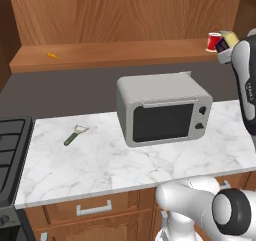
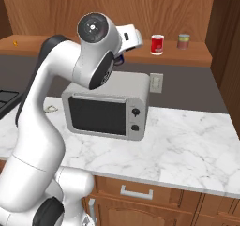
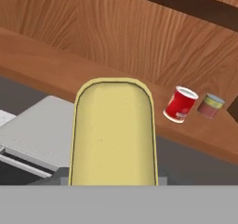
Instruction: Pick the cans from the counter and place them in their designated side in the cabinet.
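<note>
With my gripper [image 1: 227,47] clenched on the squat dark-blue, yellow-topped can [image 3: 114,132], I'd set it upright on the brown wood-grain cabinet shelf [image 3: 56,62], clear of the red white-rimmed can [image 3: 180,104].

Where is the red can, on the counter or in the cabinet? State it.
In the cabinet. The red can stands upright on the cabinet shelf above the microwave, beside the pinkish, grey-lidded can.

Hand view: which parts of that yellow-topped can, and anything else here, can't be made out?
- Hand view: label of the yellow-topped can, seen end-on.
- Right base view: the arm's joint hides most of that can.
- Left base view: orange speck on the cabinet, too small to name.
</note>
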Available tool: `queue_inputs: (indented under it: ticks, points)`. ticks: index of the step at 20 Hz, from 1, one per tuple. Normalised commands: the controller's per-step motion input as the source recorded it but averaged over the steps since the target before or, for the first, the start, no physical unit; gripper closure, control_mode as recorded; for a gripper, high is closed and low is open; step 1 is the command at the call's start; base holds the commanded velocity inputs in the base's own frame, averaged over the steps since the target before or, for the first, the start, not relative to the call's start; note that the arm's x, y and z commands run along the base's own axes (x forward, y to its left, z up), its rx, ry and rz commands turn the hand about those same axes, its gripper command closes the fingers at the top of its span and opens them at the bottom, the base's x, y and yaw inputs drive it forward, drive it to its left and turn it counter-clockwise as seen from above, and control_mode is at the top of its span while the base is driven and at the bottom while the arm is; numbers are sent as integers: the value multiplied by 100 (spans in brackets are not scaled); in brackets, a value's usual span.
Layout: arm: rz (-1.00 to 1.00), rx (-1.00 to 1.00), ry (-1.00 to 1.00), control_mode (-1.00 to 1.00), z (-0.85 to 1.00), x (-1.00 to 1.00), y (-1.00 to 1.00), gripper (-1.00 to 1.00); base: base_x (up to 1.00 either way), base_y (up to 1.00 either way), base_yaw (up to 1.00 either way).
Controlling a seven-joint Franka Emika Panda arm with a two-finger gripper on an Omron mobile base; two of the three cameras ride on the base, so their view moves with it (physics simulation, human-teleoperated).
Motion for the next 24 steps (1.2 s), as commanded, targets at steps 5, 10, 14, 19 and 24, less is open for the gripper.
queue_inputs:
  ticks: [5, 10, 14, 19, 24]
  points:
    - [0, 0, 0, -100, 0, 14, 0, 100, 0, 0, 0]
    - [0, 0, 0, -100, 0, 12, 0, 100, 0, 0, 0]
    - [0, 0, 0, -100, 0, 10, 0, 100, 0, 0, 0]
    - [0, 0, 0, -100, 0, 11, 0, 100, 0, 0, 0]
    - [0, 0, 0, -100, 0, 12, 0, 100, 0, 0, 0]
